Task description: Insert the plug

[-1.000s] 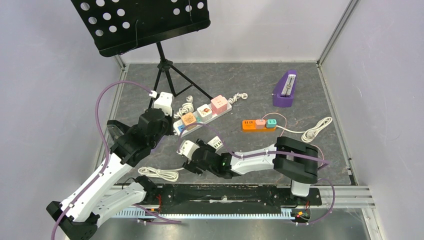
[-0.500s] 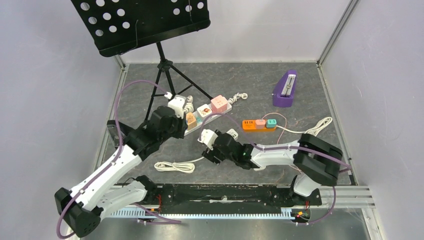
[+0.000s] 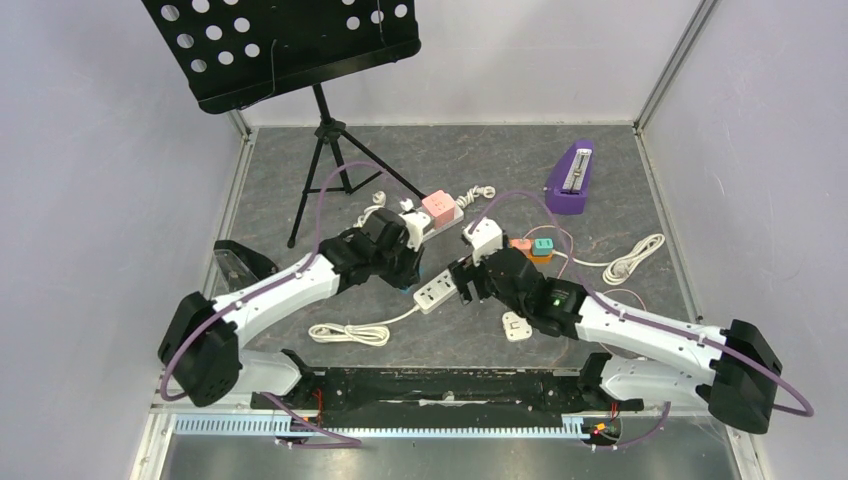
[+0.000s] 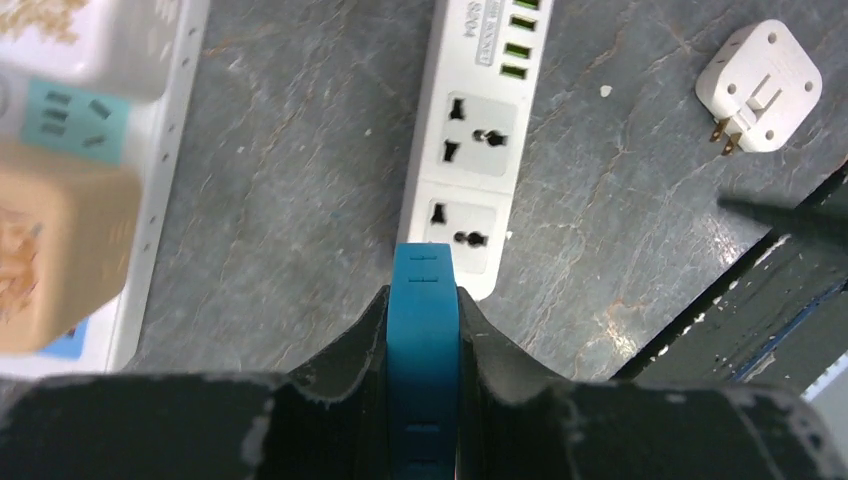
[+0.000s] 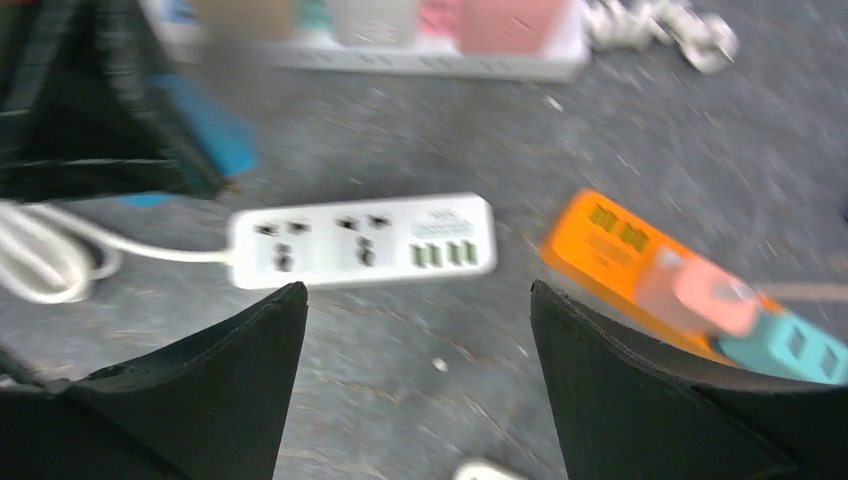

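Nearest the arm bases, a white adapter (image 3: 517, 325) lay on the worktop (image 3: 600, 190). Just beyond it, the left tool (image 4: 424, 310) was clamped tight on the blue plug (image 4: 424, 265), whose tip was near the end socket of the white power strip (image 4: 470, 150). The right tool (image 5: 418, 290) hung wide open and empty above that strip, with the orange strip (image 5: 610, 240) farther back.

I can read nothing cleanly here. My left wrist view catches a scrap of grey print on the white power strip (image 4: 470, 150), at its far end, cut off by the frame's edge. The beige cube (image 4: 55, 255) shows only a blurred brown design.
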Tool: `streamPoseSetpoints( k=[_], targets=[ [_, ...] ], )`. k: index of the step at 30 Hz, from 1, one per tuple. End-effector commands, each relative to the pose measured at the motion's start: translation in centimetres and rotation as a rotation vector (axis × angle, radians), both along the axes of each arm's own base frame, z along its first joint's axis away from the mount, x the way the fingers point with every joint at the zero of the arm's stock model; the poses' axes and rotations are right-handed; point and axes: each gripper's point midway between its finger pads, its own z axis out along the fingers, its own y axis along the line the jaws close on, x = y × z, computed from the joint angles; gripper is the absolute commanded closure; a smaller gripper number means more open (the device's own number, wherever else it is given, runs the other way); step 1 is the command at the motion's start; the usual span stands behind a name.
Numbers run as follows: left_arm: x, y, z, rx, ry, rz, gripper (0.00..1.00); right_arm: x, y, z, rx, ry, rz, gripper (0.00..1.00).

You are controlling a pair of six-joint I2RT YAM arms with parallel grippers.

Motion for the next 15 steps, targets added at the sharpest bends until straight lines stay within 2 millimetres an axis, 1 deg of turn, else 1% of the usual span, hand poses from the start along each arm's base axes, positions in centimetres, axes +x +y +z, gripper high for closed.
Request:
streamPoseSetpoints(
  k=[1,4,5,6,10,11,15],
  targets=[
    [1.6,-4.0,2.0,-0.055,-0.126,-0.157,0.98,0.7,-6.9,-2.8,-0.115,0.092,-0.297,0.16],
    [1.5,-4.9,1.0,0.008,-0.151,-0.245,0.98,0.9,-8.7,-2.9,-0.09,0.104,-0.372,0.14],
    [1.5,-5.1,1.0,0.03,-0.162,-0.269,0.98,0.9,-9.2,-2.9,-0.077,0.106,-0.39,0.14],
    [1.4,-5.1,0.5,0.058,-0.15,-0.293,0.98,1.0,-9.6,-2.9,-0.069,0.106,-0.407,0.14],
    [1.1,-5.5,-0.2,0.112,-0.112,-0.363,0.98,1.4,-10.9,-2.3,-0.037,0.094,-0.452,0.13],
    [1.0,-5.2,-0.8,0.14,-0.089,-0.369,0.98,1.4,-11.2,-2.3,-0.037,0.091,-0.46,0.13],
    [0.9,-4.1,-1.8,0.237,-0.048,-0.384,0.98,1.8,-12.2,-1.3,-0.014,0.063,-0.502,0.12]
  ],
)
